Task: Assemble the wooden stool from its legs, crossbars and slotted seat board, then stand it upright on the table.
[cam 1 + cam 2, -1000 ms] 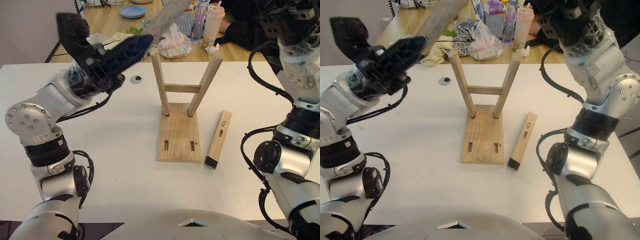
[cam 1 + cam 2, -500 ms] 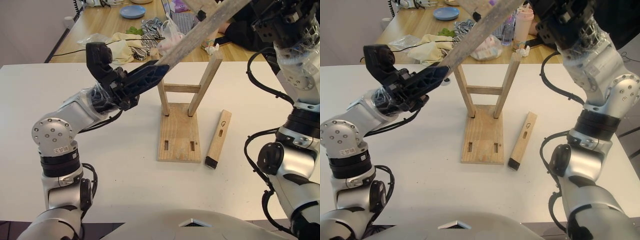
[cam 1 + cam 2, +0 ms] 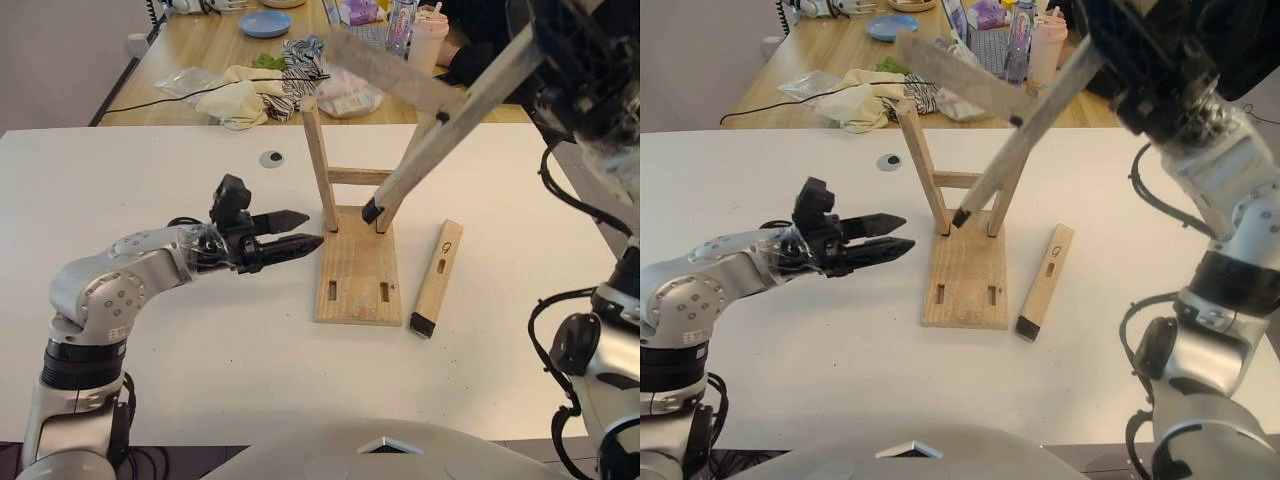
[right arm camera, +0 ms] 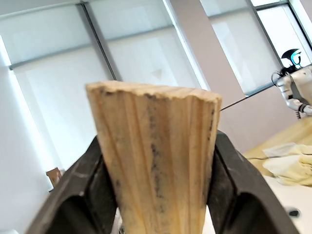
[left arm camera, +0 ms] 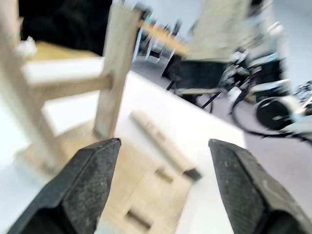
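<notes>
The slotted seat board lies flat mid-table, with two legs standing in its far slots and a crossbar between them. One loose leg lies on the table just right of the board. My right gripper, raised at the upper right, is shut on the top end of another leg that carries a crossbar. That leg slants down so its black tip hangs over the board's far end. My left gripper is open and empty, well above the table just left of the board.
A small grey disc sits in the white table behind the left arm. Beyond the far edge, a wooden table holds cloths, a bag, bottles and a blue plate. Bare tabletop spans the front.
My left gripper let go of the long leg and dropped lower in the air beside the board. The right gripper kept the leg and swung its lower end toward the seat board.
</notes>
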